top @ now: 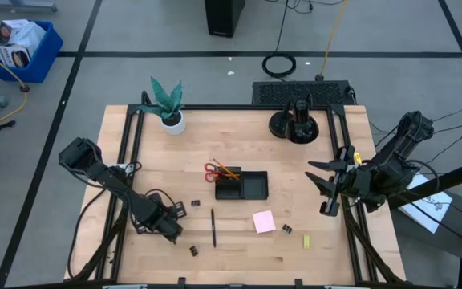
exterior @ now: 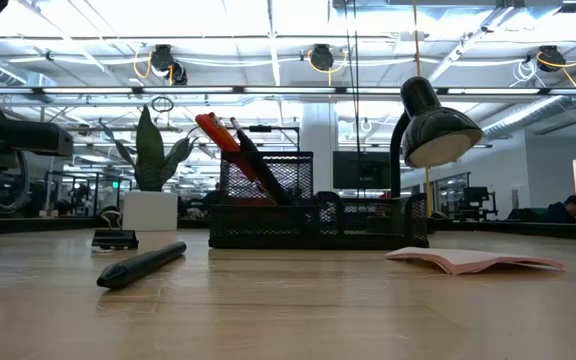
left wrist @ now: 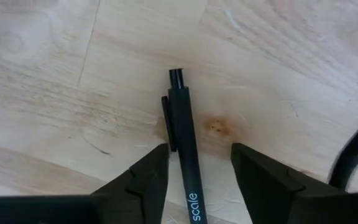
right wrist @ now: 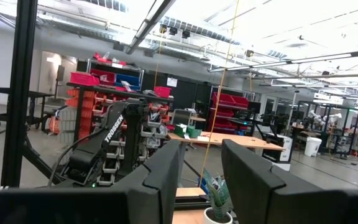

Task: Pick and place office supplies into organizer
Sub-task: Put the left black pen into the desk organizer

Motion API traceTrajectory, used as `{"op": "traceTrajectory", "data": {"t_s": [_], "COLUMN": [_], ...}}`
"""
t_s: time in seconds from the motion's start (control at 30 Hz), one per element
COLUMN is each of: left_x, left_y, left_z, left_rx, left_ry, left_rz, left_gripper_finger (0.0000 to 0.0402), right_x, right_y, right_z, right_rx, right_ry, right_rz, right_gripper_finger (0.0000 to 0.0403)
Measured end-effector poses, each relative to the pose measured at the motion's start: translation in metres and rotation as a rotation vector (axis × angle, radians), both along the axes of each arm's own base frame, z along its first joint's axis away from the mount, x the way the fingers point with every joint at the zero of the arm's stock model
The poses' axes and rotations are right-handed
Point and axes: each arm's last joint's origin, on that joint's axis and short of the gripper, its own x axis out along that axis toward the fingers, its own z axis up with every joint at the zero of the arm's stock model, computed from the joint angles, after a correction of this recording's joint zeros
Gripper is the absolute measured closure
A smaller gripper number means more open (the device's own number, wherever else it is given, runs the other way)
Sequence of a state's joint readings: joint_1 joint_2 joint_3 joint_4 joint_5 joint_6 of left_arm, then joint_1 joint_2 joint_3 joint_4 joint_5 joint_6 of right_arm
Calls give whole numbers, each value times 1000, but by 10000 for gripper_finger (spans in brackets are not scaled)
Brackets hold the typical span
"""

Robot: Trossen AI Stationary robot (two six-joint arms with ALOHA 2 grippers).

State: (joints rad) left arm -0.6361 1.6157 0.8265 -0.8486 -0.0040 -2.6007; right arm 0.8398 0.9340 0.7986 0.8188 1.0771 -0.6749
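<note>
The light wooden table [top: 239, 249] carries a low black rectangular mesh organizer [top: 241, 185] near its middle, with red-handled scissors [top: 212, 171] and orange pencils [top: 226, 170] leaning from its left compartment. The dark left gripper [left wrist: 194, 167] sits low over the table's front-left area, its fingers spread either side of a black pen [left wrist: 186, 155] lying flat between them, not pinched. The dark right gripper [top: 327, 181] hangs at the table's right edge, fingers parted on nothing. A pink sticky-note pad [top: 264, 221], small black binder clips [top: 196, 207] and a small yellow-green piece [top: 306, 241] lie loose in front of the organizer.
</note>
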Motion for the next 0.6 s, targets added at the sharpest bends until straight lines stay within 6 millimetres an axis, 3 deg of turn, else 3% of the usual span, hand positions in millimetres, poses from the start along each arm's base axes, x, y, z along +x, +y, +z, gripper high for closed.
{"op": "traceTrajectory", "data": {"t_s": [0.27, 0.6], "left_x": [1, 1], "left_y": [1, 3], "left_z": [0, 0], "left_rx": [10, 16], "left_ry": [-12, -2], "left_rz": [-9, -14], "left_gripper_finger": [298, 351], "right_x": [0, 0], "right_y": [0, 0], "right_z": [0, 0], "right_rx": [0, 0], "right_ry": [0, 0], "right_rz": [0, 0], "right_gripper_finger": [287, 287]}}
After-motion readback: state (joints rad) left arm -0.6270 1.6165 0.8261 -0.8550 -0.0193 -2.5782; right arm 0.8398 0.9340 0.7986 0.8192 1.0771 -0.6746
